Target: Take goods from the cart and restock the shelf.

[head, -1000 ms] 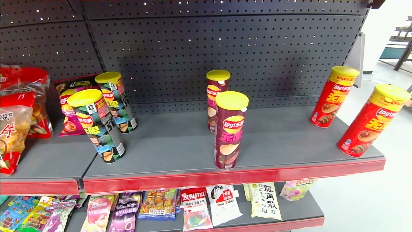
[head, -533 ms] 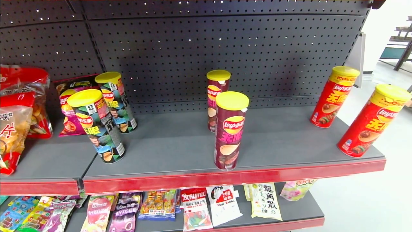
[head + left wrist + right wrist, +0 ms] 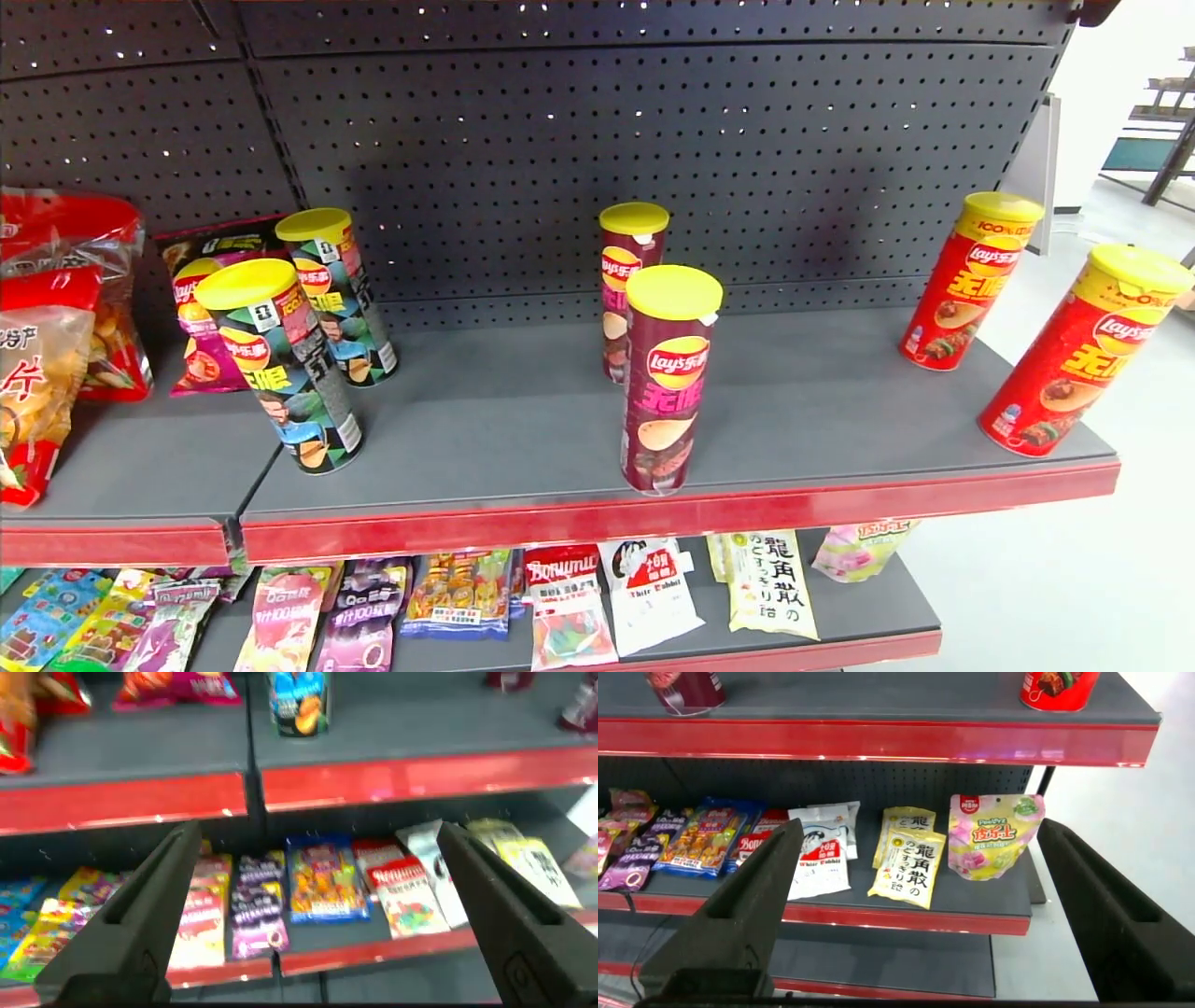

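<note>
While bags of crisps [image 3: 56,317] crowd the far left of the upper shelf [image 3: 523,411], two dark patterned cans [image 3: 280,364] stand upright just beside them, one behind the other. Two maroon cans [image 3: 665,378] stand mid-shelf, the nearer one close to the red front edge, and two red cans [image 3: 1078,350] stand at the right end. Beneath, flat sweet packets [image 3: 560,597] line the lower shelf [image 3: 878,607]. The left gripper [image 3: 318,831] faces that lower shelf, jaws spread wide and empty; the right gripper [image 3: 922,826] does too, jaws wide apart, holding nothing.
</note>
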